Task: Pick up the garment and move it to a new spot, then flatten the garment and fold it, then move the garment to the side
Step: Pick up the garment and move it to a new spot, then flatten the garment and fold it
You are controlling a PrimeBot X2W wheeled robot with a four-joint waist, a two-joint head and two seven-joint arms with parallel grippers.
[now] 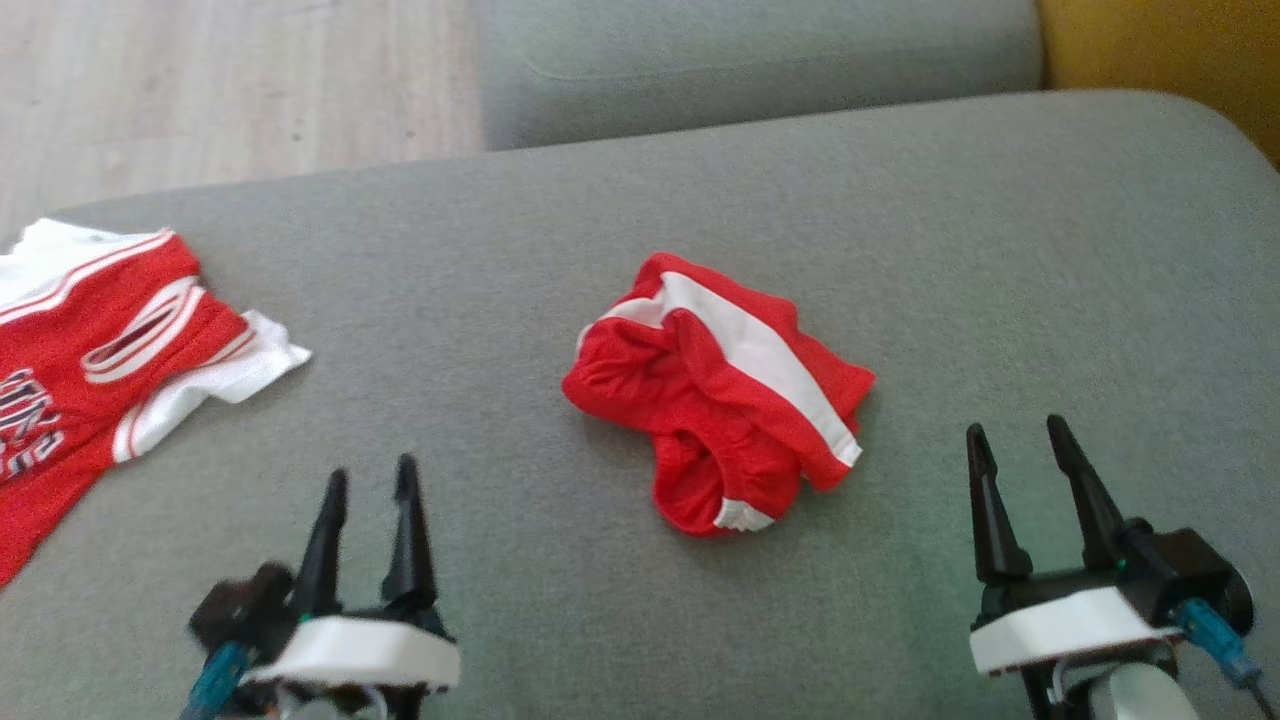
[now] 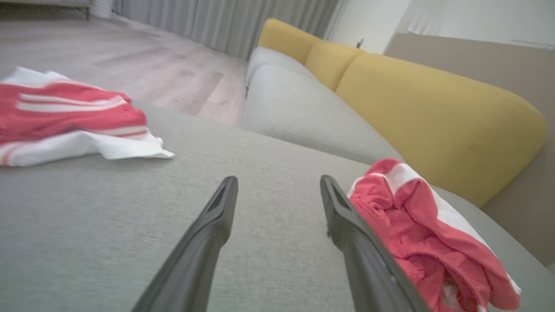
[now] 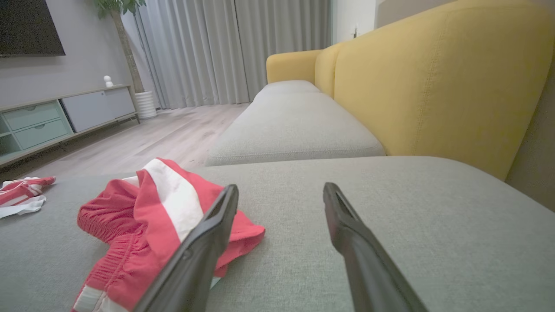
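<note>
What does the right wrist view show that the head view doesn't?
Right wrist adds the room: curtains, drawer cabinet, dark wall screen, potted plant. Head adds the left tool, open, and the lettering on the red-and-white jersey. Shared: red shorts crumpled on the grey cushion, the right tool, open and empty, and a corner of that jersey.

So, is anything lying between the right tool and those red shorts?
No; in the head view bare grey cushion separates the right tool from the shorts.
</note>
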